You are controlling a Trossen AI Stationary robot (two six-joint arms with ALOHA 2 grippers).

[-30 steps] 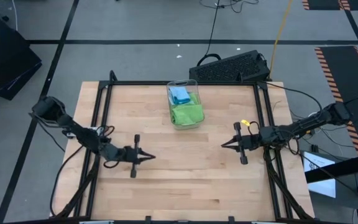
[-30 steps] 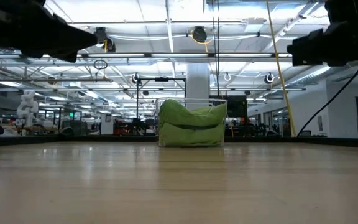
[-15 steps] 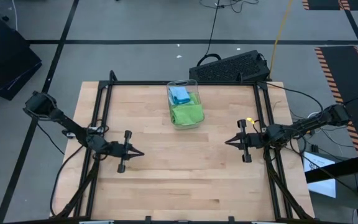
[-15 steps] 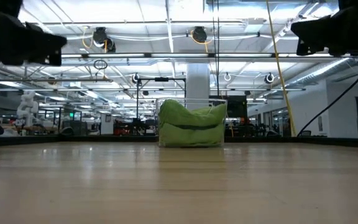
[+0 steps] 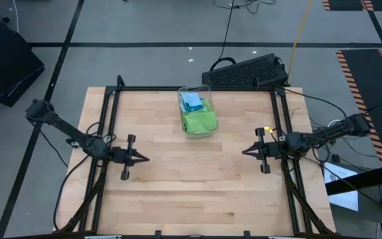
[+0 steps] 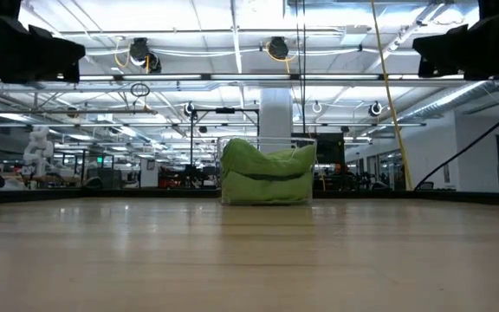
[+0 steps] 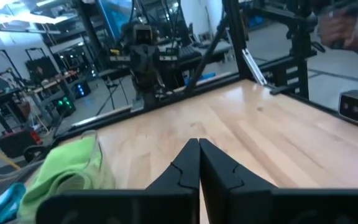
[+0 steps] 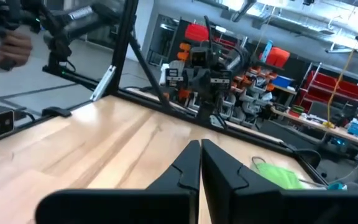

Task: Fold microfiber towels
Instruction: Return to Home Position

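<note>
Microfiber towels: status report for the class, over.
Left pincer shut, empty, left side. Right pincer shut, empty, right side. Lime green microfiber towel and light blue microfiber towel inside clear plastic bin. No obstruction seen.

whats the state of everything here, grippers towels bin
left gripper: shut, empty, above the left side of the table
right gripper: shut, empty, above the table's right side
green towel: folded in the near part of the bin
blue towel: in the bin, at its far end
clear bin: upright, open-topped, holding both towels
</note>
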